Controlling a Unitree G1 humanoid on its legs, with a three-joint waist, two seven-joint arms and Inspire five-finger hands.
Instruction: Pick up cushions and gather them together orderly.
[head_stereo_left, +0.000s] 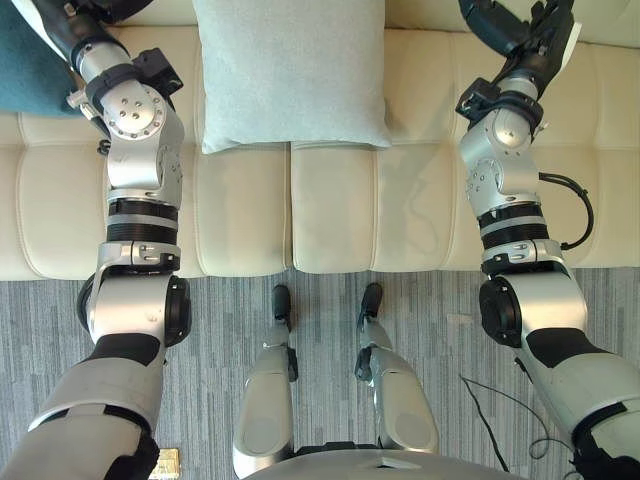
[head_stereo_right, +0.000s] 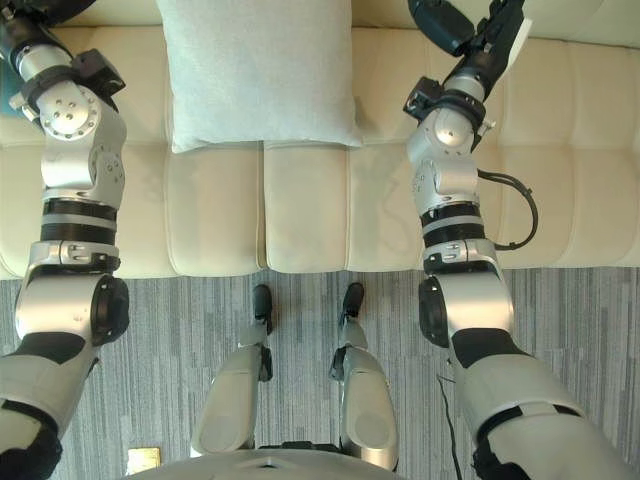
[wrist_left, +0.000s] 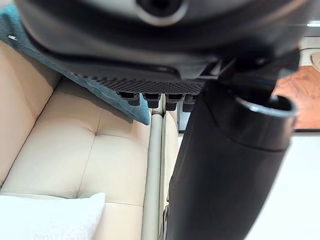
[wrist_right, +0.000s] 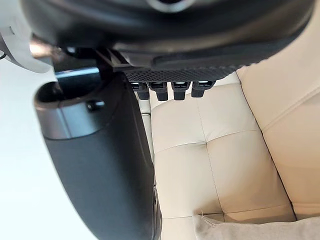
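A pale mint cushion (head_stereo_left: 290, 70) sits propped on the cream sofa (head_stereo_left: 330, 210), at the middle of the seat against the back. A teal cushion (head_stereo_left: 30, 75) lies at the sofa's left end. My left hand (wrist_left: 150, 75) hovers over the teal cushion (wrist_left: 100, 87), fingers straight, thumb standing out, holding nothing. A corner of the pale cushion (wrist_left: 50, 215) shows beside it. My right hand (head_stereo_left: 515, 30) is raised over the bare seat to the right of the pale cushion. Its fingers (wrist_right: 170, 90) are straight and empty, with the pale cushion's edge (wrist_right: 260, 230) nearby.
The sofa seat is tufted, with a seam running down its middle. Grey striped carpet (head_stereo_left: 320, 300) lies in front of it. A small gold-coloured object (head_stereo_left: 165, 462) sits on the carpet at the lower left. Wooden flooring (wrist_left: 300, 95) shows past the sofa's end.
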